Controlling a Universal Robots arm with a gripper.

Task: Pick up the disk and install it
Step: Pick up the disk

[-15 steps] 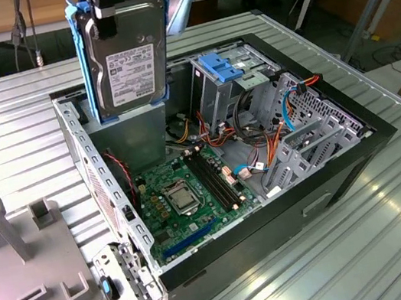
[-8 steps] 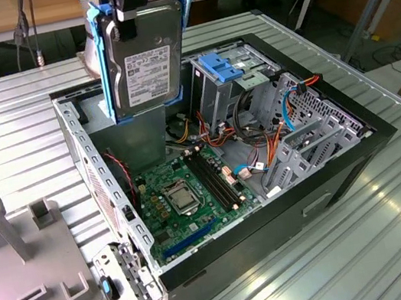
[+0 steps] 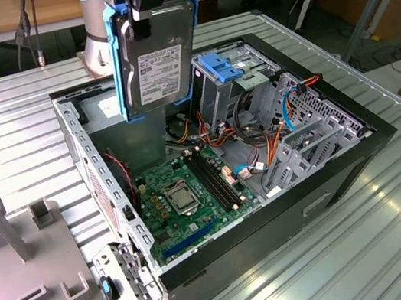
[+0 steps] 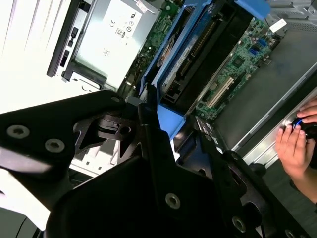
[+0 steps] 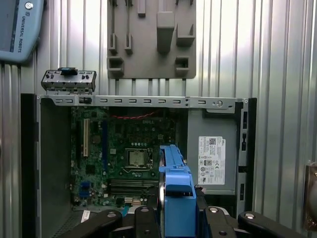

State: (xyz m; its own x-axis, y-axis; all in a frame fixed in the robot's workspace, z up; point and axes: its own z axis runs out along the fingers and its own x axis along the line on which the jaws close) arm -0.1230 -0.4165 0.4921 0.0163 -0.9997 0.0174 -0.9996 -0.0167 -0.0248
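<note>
1. Your gripper (image 3: 150, 7) is clamped on the top edge of the disk (image 3: 154, 61), holding it upright.
2. The disk hangs in the air above the open computer case (image 3: 310, 200), over the motherboard (image 3: 155, 181) and beside the metal bay (image 3: 239, 85).
3. In the second wrist view, a person's hand (image 4: 296, 146) is at the table's edge.
</note>
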